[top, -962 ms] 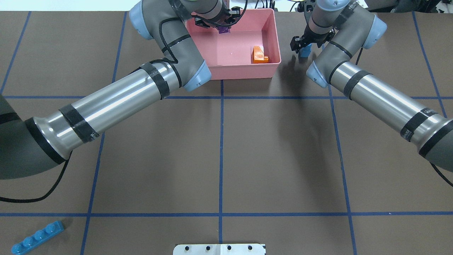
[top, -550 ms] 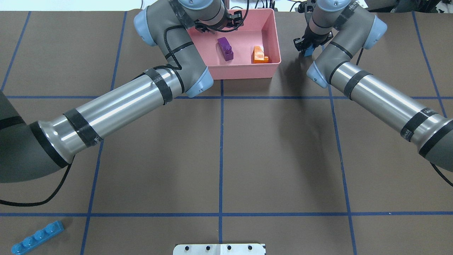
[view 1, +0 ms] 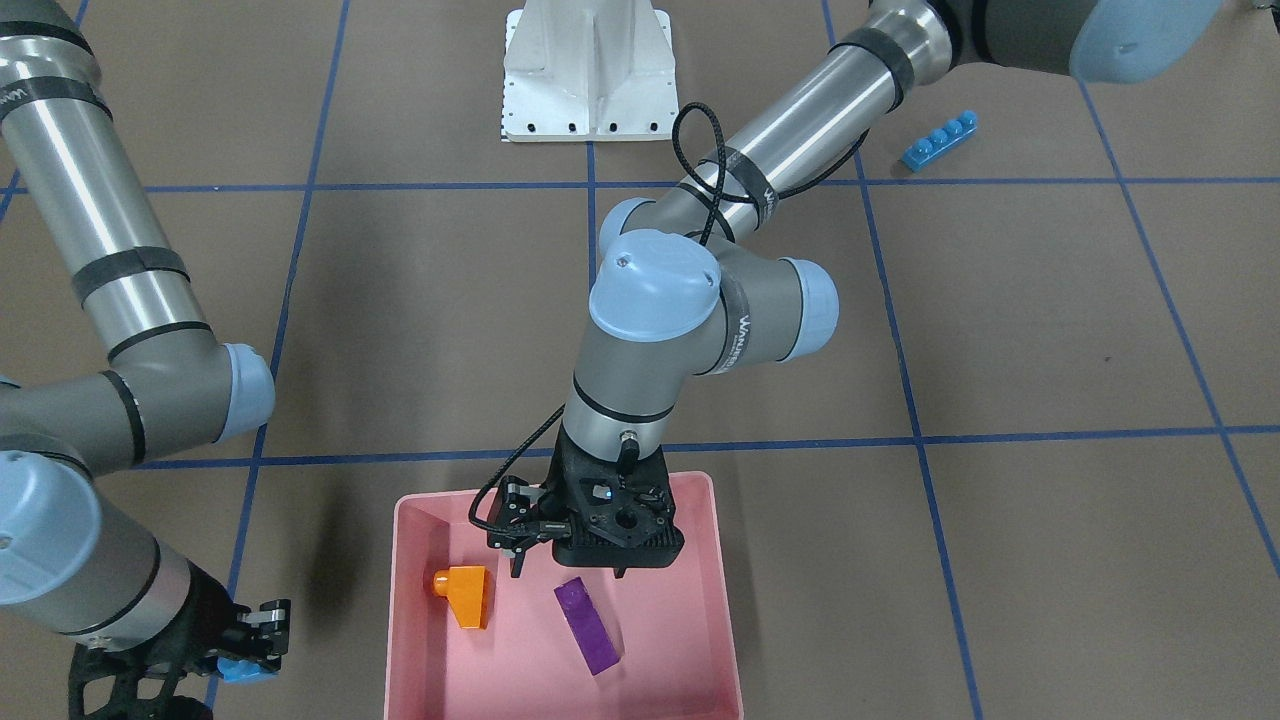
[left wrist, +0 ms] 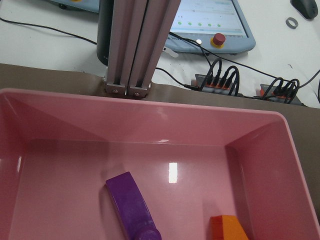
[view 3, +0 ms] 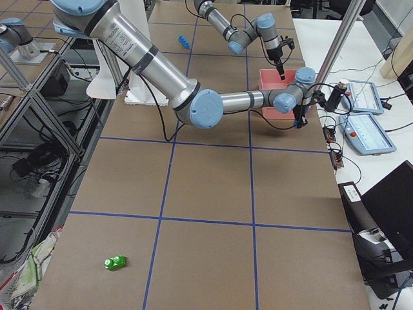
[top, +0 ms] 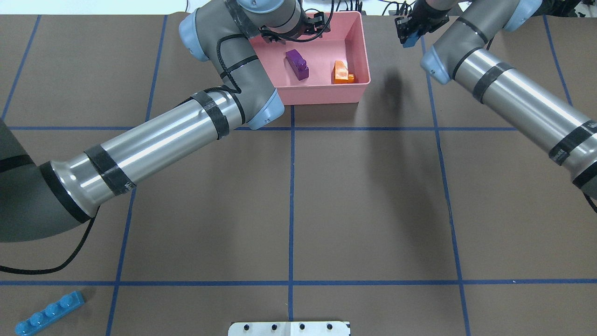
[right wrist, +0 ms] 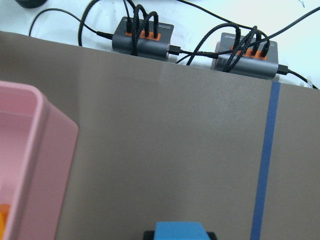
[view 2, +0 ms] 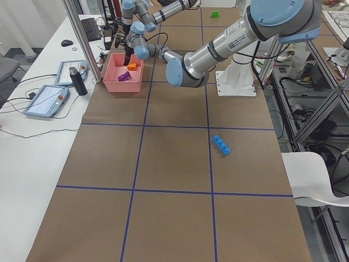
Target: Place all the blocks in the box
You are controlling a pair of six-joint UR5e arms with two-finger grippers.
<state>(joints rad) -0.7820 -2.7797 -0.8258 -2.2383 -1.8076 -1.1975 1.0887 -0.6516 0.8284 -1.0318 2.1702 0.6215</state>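
Where the worktop [top: 364,200] is running out at the robot's near left corner in the overhead view, the long blue four-stud block [top: 49,313] is lying on its own, well apart from everything else. The left arm [top: 154,140] is reaching toward the far edge, and the left arm's fingers [view 1: 517,562] are hanging apart over the pink box [top: 322,95], gripping nothing. Inside the box two blocks are resting on the floor: the long purple block [top: 297,64] is lying at a slant near the middle, and the orange sloped block [top: 342,73] is sitting to its right, close to the box's right wall, the two not touching. Further right, outside the box, the right arm's fingers [top: 404,30] are hovering above the worktop and clamping the small light-blue cube [top: 410,42] between them. The right wrist view is showing the cube's top face between the two black tips, with the box's rim off to the left. Furthest right of all — showing only in the two side views — the green two-stud block [view 3: 116,262] is lying on the worktop at the robot's right-hand end, well apart from the box.
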